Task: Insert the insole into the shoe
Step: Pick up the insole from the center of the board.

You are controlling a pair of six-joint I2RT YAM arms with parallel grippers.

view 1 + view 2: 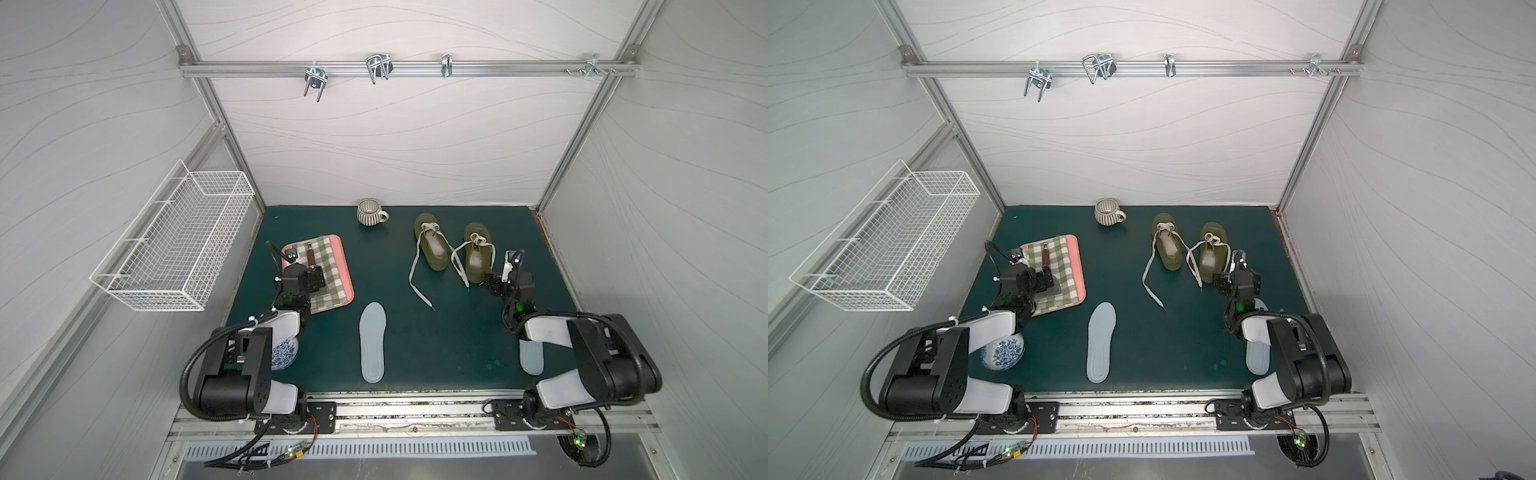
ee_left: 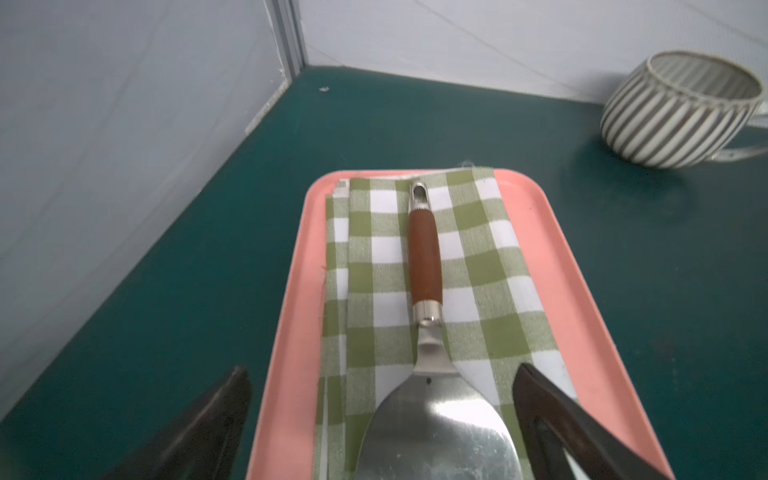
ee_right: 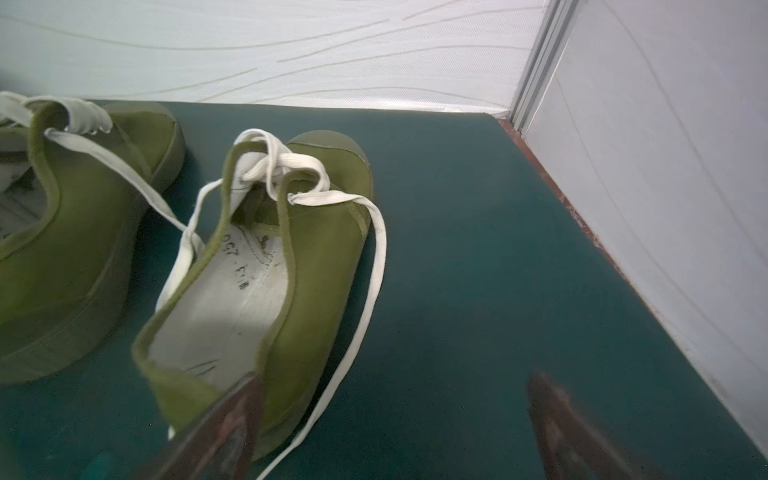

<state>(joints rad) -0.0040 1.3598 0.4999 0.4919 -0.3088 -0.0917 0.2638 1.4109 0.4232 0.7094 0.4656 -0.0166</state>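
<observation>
Wire basket (image 1: 174, 237) hangs on the left wall. The left arm reaches over the pink tray (image 1: 347, 266) on the left part of the green desk (image 1: 415, 332). Left fingers (image 2: 220, 415) are spread wide and hold nothing; one is over bare desk beside the tray rim, the other over the tray.

On the tray is a folded green-white checked cloth (image 2: 478, 257). A metal spatula (image 2: 424, 257) with a brown handle lies on the cloth. Its blade sits between the fingers in the left wrist view; contact cannot be told.

A blue-white patterned ceramic vessel (image 1: 286, 353) stands near the front, partly under the left arm. A striped cup (image 1: 370, 212) stands upright at the back edge, handle to the right.

The insole (image 1: 372, 340) is pale blue and lies flat at front centre, lengthwise front to back. It is apart from everything and not in a shoe.

Right of centre are two olive shoes side by side, toes toward the back wall: left shoe (image 1: 432, 245) and right shoe (image 1: 478, 249). Their white laces (image 3: 291, 162) are loose and trail on the desk. Pale lining shows in both openings.

Right fingers (image 3: 232, 419) are spread wide and empty, just behind the right shoe's heel. One overlaps the heel in the right wrist view, contact unclear; the other is over bare desk.

A second insole (image 1: 531, 357) lies flat at front right, mostly hidden under the right arm.
</observation>
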